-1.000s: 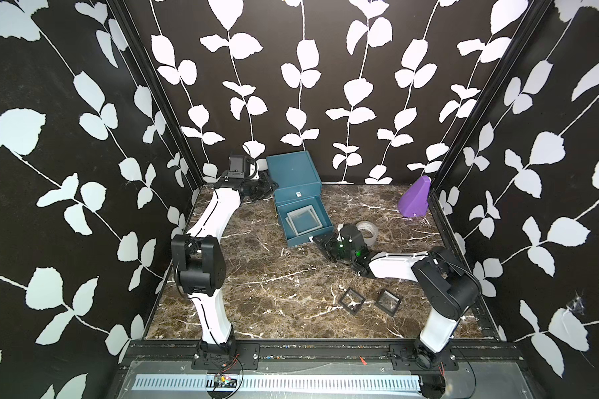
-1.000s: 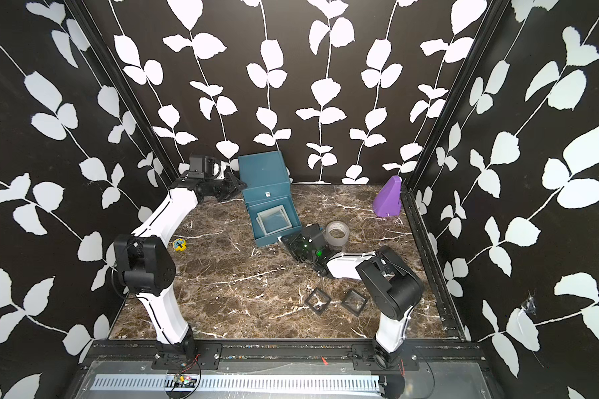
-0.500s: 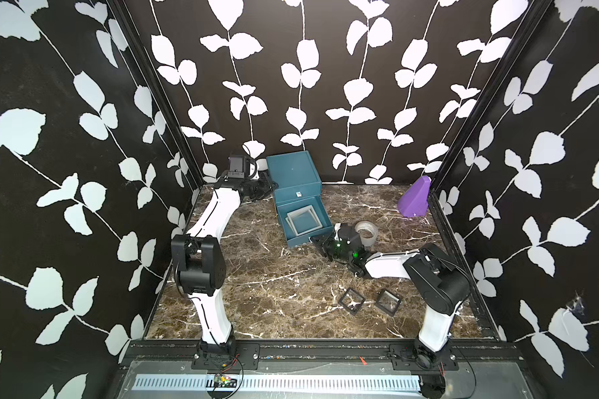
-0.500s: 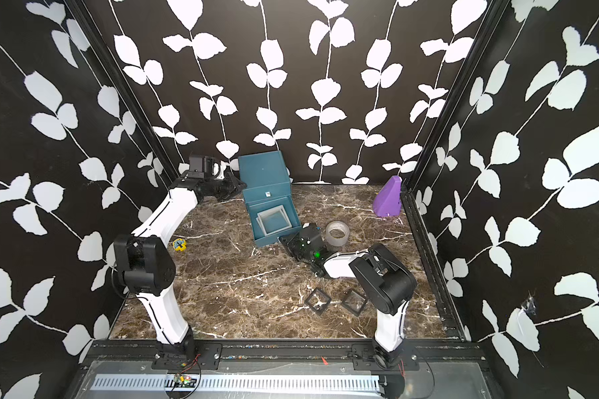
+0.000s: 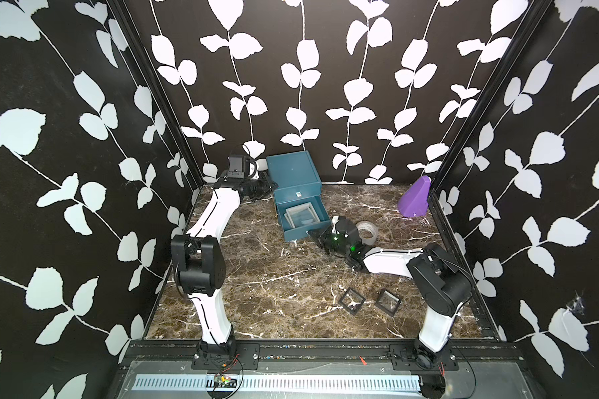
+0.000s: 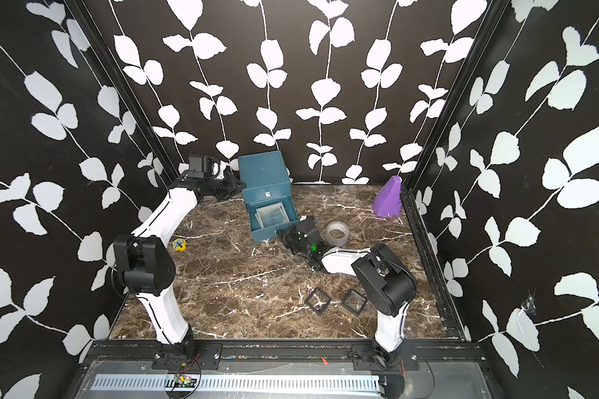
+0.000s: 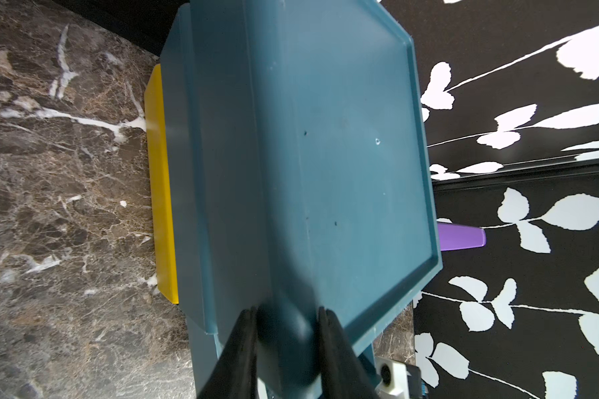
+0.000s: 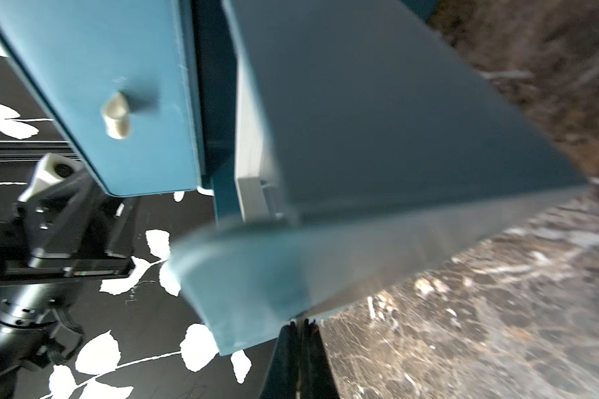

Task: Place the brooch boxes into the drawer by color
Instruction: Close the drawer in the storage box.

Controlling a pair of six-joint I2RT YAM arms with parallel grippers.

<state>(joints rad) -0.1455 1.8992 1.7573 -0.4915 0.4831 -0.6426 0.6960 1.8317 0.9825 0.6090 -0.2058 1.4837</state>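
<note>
Teal drawer chest [image 5: 293,172] at back wall, bottom drawer open. Left gripper [image 7: 287,312] clamped on its left edge. Right gripper [image 8: 300,324] fully closed, holding nothing (tips at the open drawer's front). Grey brooch boxes [image 5: 300,216] inside it. Black brooch boxes [image 5: 352,301] on table [image 5: 256,276], front right.

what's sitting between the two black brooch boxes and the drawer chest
The right arm lies between the black brooch boxes and the drawer chest, its end effector shut at the open drawer's front. The tape roll stands aside.
</note>
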